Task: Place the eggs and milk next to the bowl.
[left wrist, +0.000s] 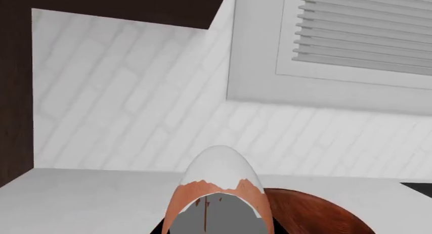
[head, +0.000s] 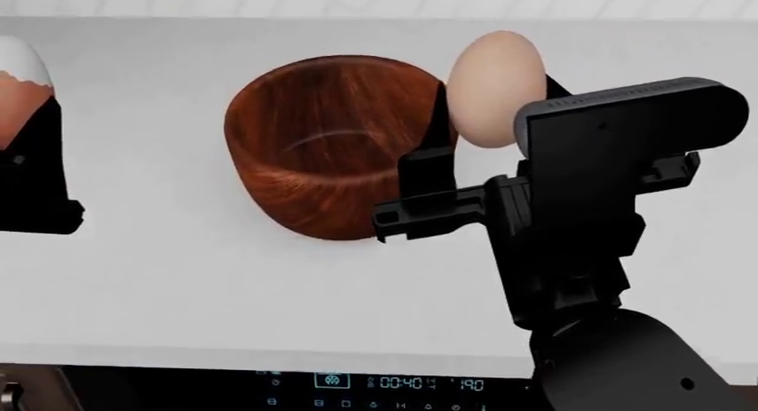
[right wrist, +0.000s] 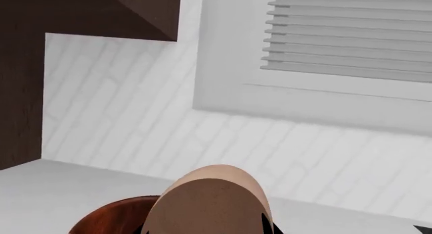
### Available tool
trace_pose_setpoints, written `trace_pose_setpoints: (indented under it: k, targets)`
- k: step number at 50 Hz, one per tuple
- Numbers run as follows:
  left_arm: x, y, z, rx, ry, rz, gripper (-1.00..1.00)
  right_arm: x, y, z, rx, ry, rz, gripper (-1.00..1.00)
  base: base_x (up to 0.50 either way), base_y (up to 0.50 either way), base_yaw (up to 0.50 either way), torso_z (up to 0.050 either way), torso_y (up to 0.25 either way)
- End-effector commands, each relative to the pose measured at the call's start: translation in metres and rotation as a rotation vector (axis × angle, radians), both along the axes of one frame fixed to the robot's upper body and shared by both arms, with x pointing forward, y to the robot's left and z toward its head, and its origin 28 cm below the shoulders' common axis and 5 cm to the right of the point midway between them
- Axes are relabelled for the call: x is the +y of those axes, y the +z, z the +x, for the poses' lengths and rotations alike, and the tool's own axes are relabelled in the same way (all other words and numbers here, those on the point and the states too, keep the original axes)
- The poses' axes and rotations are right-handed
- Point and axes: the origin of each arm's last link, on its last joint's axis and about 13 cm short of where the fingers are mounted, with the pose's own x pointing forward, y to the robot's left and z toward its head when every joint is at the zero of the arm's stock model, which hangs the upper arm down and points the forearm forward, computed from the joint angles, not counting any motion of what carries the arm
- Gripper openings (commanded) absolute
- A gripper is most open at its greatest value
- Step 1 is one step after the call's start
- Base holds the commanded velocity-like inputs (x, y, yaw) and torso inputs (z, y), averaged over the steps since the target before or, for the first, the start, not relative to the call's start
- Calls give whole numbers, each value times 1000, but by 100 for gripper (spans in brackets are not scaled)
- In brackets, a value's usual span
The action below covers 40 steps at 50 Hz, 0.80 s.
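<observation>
The wooden bowl [head: 326,145] stands on the white counter mid-view; its rim also shows in the left wrist view [left wrist: 310,214] and the right wrist view [right wrist: 115,219]. My left gripper [head: 14,109] is at the far left, well left of the bowl, shut on the reddish-brown egg [head: 14,78] with its pale end up [left wrist: 219,188]. On the bowl's right side, my right gripper [head: 495,105] is shut on the tan-pink egg [head: 498,74], which fills the bottom of the right wrist view [right wrist: 212,203]. The milk is out of view.
The white counter [head: 177,278] runs to a white brick backsplash [left wrist: 121,102]. A window with blinds [left wrist: 364,32] sits above it, and a dark cabinet [left wrist: 13,92] stands to one side. An oven display panel [head: 379,382] lies below the counter's front edge.
</observation>
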Motion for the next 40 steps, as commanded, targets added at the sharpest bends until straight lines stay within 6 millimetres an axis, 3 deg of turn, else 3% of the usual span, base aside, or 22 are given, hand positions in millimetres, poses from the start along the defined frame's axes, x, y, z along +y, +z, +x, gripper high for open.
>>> trace_pose_setpoints:
  k: [1, 40]
  targets:
    - [-1, 1, 0, 1, -1, -17, -100, -2, 0, 0, -7, -8, -16, -100, 227, 0, 0, 0, 0]
    - [-2, 0, 2, 7, -6, -14, -100, -3, -1, 0, -1, -1, -16, -100, 224, 0, 0, 0, 1]
